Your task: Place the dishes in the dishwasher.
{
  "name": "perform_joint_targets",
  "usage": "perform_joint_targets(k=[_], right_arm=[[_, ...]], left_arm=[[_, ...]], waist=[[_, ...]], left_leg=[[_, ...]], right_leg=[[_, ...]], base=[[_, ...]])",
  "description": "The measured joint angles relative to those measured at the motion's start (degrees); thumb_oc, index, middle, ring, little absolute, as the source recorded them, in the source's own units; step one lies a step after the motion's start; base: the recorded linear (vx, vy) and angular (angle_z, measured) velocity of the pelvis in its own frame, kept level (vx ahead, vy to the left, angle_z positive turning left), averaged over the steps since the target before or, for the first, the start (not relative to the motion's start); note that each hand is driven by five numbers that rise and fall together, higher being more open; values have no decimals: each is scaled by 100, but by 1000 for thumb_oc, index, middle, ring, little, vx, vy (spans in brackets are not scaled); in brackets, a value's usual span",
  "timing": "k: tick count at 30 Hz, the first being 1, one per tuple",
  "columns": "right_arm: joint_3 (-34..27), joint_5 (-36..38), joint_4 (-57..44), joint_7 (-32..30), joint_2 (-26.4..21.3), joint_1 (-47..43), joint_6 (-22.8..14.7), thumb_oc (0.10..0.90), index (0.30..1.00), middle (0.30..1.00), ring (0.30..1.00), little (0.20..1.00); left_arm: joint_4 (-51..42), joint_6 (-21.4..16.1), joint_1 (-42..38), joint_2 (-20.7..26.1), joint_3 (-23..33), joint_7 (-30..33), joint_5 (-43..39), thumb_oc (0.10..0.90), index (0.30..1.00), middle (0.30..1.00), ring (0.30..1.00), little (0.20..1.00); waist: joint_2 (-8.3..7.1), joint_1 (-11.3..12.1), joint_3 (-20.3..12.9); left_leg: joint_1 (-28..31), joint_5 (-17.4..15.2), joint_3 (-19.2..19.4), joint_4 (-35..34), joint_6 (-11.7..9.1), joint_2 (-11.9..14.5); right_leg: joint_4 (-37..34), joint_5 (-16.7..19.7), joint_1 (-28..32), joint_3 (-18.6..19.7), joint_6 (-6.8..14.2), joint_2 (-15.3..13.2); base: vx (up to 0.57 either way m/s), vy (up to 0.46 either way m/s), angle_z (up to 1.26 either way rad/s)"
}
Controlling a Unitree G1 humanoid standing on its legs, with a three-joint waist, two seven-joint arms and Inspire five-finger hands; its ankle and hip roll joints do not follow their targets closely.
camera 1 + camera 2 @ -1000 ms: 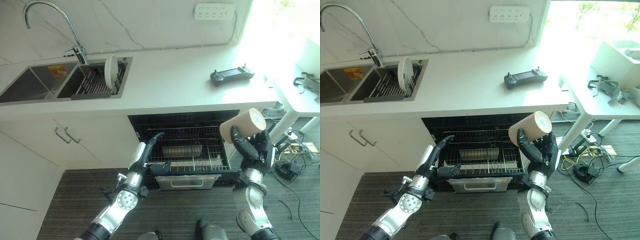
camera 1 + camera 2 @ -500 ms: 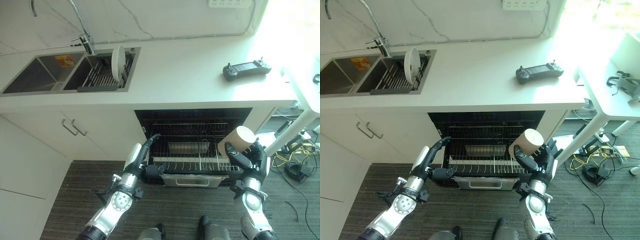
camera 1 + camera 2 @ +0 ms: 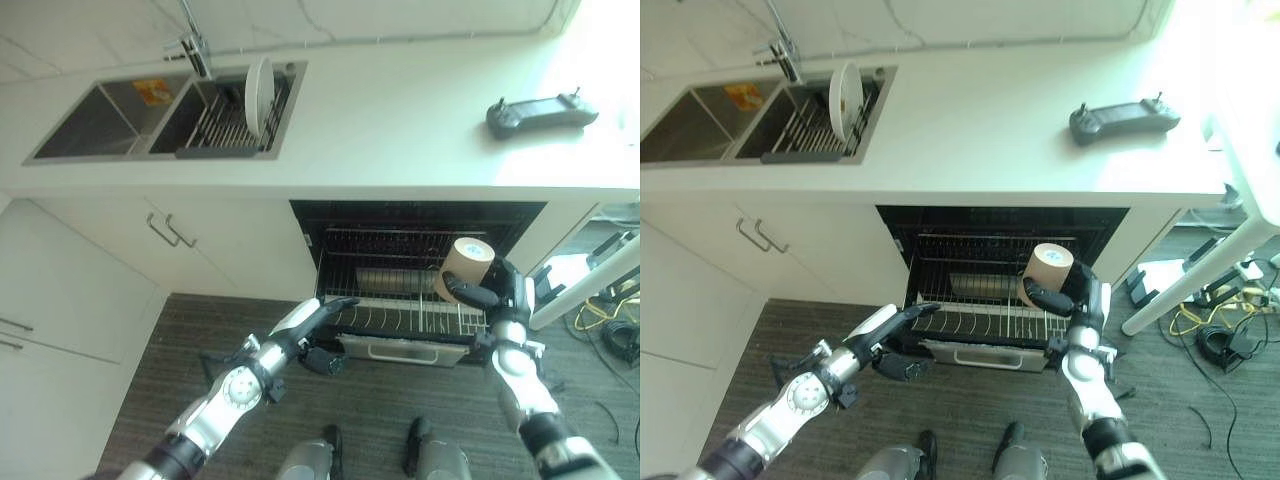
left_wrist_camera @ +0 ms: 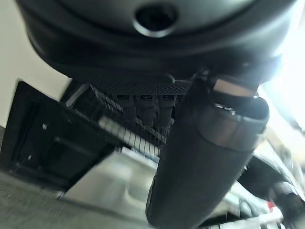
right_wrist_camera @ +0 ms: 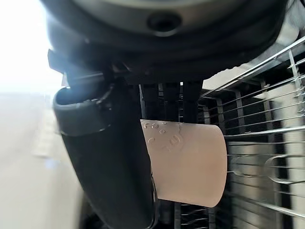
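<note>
Cup held over the right end of the pulled-out rack, closed base up and tipped away from me.

Nearest me, my left hand (image 3: 892,325) lies at the front left corner of the dishwasher rack (image 3: 975,322), fingers straight and relaxed, holding nothing; I judge it is steadying the rack. My right hand (image 3: 500,297) has its thumb and fingers curled round the tan cup (image 5: 188,160), which sits just above the rack's front right part. The cup's long axis runs from my palm up and away toward the dishwasher's dark opening (image 3: 420,240), so I reckon the coming move is a short drop onto the wires, mouth down. Farther back, a white plate (image 3: 259,92) stands upright in the drying rack (image 3: 215,125) in the sink at the bench's far left, and a controller (image 3: 539,111) lies near the bench's right end.
</note>
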Motion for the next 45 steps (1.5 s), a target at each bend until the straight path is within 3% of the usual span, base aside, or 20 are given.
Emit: perform_joint_targets(k=[6, 11, 18, 36, 37, 38, 39, 45], right_arm=[[37, -592, 475, 111, -31, -712, 534, 400, 300, 300, 300, 300], [92, -826, 601, 207, -242, -1114, 646, 400, 300, 300, 300, 300], [-60, -814, 1159, 23, -427, -1934, 745, 400, 300, 300, 300, 300], [-26, -1322, 1333, -582, -360, -1980, 1090, 400, 300, 300, 300, 300], [-26, -1319, 1337, -680, -296, -1980, 1119, 453, 380, 380, 380, 380], [-27, -1319, 1337, -727, -262, -1980, 1121, 695, 742, 742, 742, 742], [-26, -1319, 1336, -755, -231, -1981, 1127, 800, 900, 900, 900, 900], [8, -1227, 1336, -972, -80, -1976, 1149, 800, 900, 900, 900, 900]], left_arm=[[-242, -2, -527, 231, -187, -112, 496, 800, 900, 900, 900, 900], [-351, -1, -898, 271, -283, -90, 721, 800, 900, 900, 900, 900], [-632, 0, -1309, 521, -341, -84, 894, 800, 900, 900, 900, 900], [-676, -51, -1323, 547, -481, -43, 896, 800, 900, 900, 900, 900], [-681, -50, -1282, 547, -495, 53, 944, 800, 900, 900, 900, 900], [-686, -50, -1254, 547, -495, 82, 952, 800, 900, 900, 900, 900], [-689, -46, -1231, 547, -496, 134, 984, 800, 900, 900, 900, 900], [-689, -16, -1221, 547, -533, 180, 1066, 800, 900, 900, 900, 900]], waist=[[138, 37, 454], [278, 10, 655], [357, 7, 869], [351, 142, 873], [349, 140, 874], [349, 140, 874], [349, 139, 874], [348, 135, 874]], left_leg=[[-64, 13, -20, 53, 14, -24], [-139, 38, -16, 38, 62, -105], [-374, 104, -6, 48, 78, -114], [-356, 166, 24, 2, 126, -162], [-356, 166, 37, 7, 126, -161], [-354, 166, 63, 7, 126, -157], [-341, 166, 81, 3, 128, -159], [-349, 180, 109, 22, 152, -163]], right_leg=[[3, 34, -26, -40, -9, -28], [-30, 81, -86, -25, 44, -94], [-21, 144, -359, -17, 22, -102], [-143, 274, -365, 53, 28, -109], [-161, 288, -365, 68, 32, -105], [-175, 299, -365, 84, 34, -99], [-181, 311, -365, 107, 39, -98], [-208, 371, -365, 129, 38, -102]], base=[[-16, 46, 4], [-37, 31, 2], [-59, 17, 0], [0, -4, -1], [5, 0, -5], [8, 5, -9], [9, 6, -9], [2, 2, -2]])
